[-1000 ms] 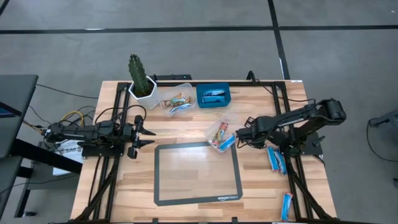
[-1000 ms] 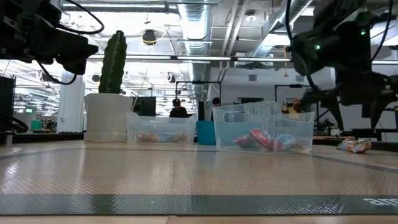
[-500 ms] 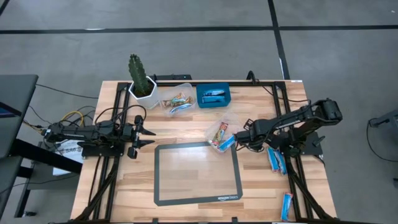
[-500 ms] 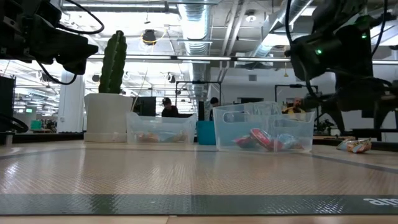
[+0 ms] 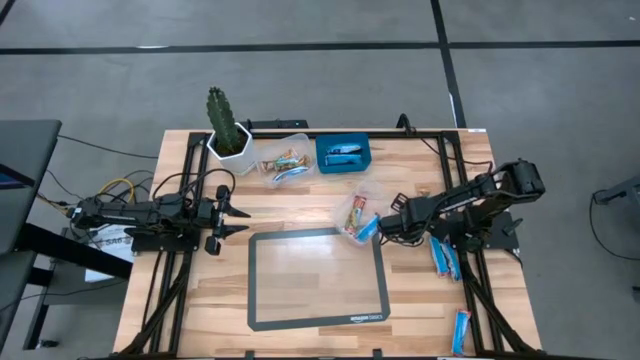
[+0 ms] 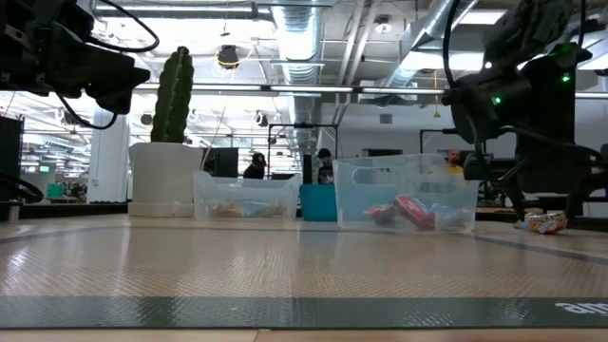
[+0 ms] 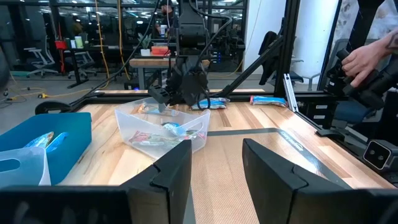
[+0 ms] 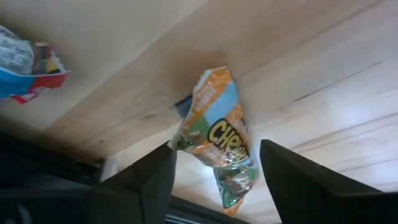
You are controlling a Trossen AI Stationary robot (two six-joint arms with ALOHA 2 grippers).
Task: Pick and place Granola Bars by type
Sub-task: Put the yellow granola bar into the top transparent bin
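High view: over the last second the right gripper (image 5: 383, 226) has dropped lower, beside the clear tub (image 5: 356, 218) of mixed bars. Its fingers are spread wide around an orange-and-green granola bar (image 8: 217, 140) lying flat on the wood, not yet pinched, so a pick looks imminent. More blue bars (image 5: 443, 256) lie near the right edge. The left gripper (image 5: 228, 220) waits at the left side, fingers part open, holding nothing.
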